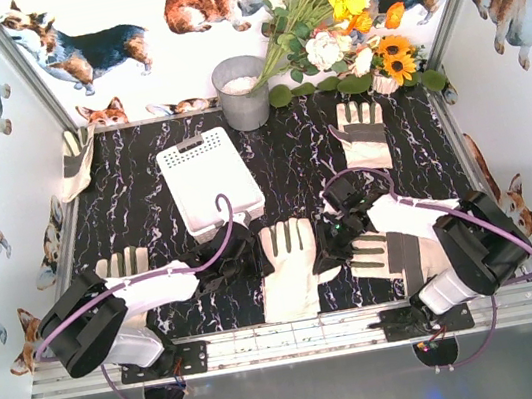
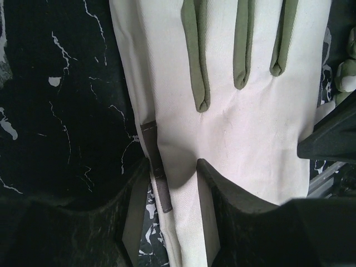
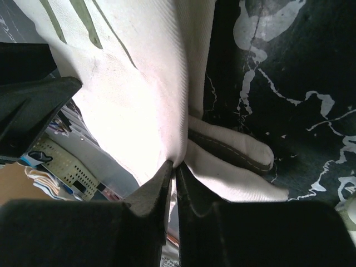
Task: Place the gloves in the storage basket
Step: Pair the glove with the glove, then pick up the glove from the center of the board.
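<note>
Firstly, the black marbled table (image 1: 290, 160) bore everything. Next, the storage basket (image 1: 210, 180), white and slotted, lay left of middle, just beyond my left gripper (image 1: 238, 258). Gloves, three entered:
- The centre glove (image 1: 292, 266) lay flat at the near edge between my two grippers.
- A far glove (image 1: 362, 134) lay near the flowers (image 1: 337, 6).
- A third glove (image 1: 388, 256) lay just beside my right gripper (image 1: 333, 239).

My left gripper (image 2: 173, 167) stood narrow but parted, its jaws astride the centre glove's (image 2: 250, 128) left edge. My right gripper (image 3: 174, 166) was pinched tight on that glove's (image 3: 144, 94) right edge, beside its thumb.
</note>
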